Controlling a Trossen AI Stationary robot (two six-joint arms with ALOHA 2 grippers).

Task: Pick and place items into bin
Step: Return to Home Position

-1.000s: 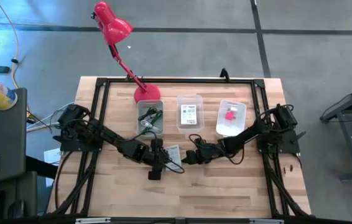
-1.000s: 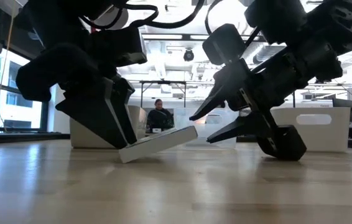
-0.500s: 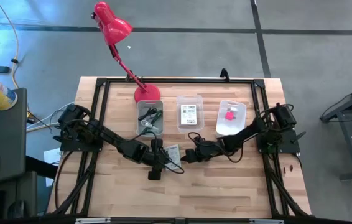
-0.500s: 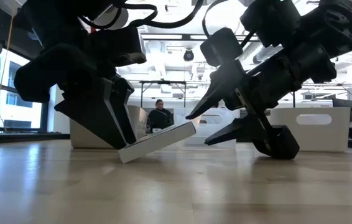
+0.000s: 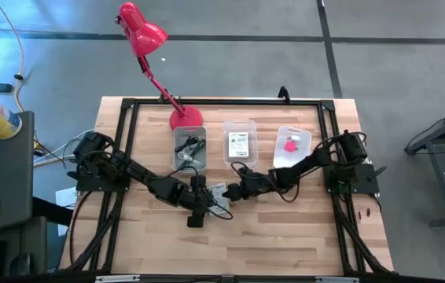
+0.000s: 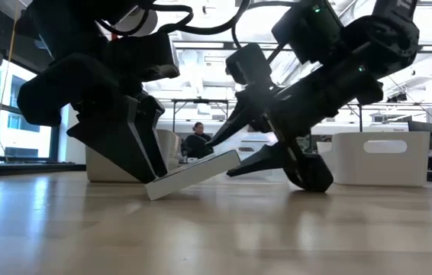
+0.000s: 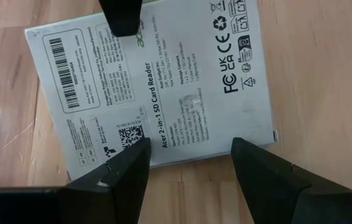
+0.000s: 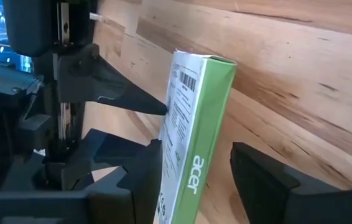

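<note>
Tilted box point(image 6: 195, 173) sat mid-table point(image 6: 216, 237), one long edge down on the wood and the other raised toward the right arm. The left gripper point(image 7: 189, 147) was at the low edge with its fingers spread fairly wide, not clamped across the box; the printed face with barcode filled its wrist view. The right gripper point(image 8: 196, 149) was low at the raised edge, fingers wide apart and straddling the green acer side; could not tell whether either finger touched it. Behind them stood three clear bins in a row: left bin point(image 5: 177, 140) with small green and dark items point(image 5: 190, 151), middle bin point(image 5: 240, 126) with a white card point(image 5: 239, 145), right bin point(image 5: 304, 141) with a pink cube point(image 5: 290, 145). A red lamp point(image 5: 145, 35) stood just behind the left bin
</note>
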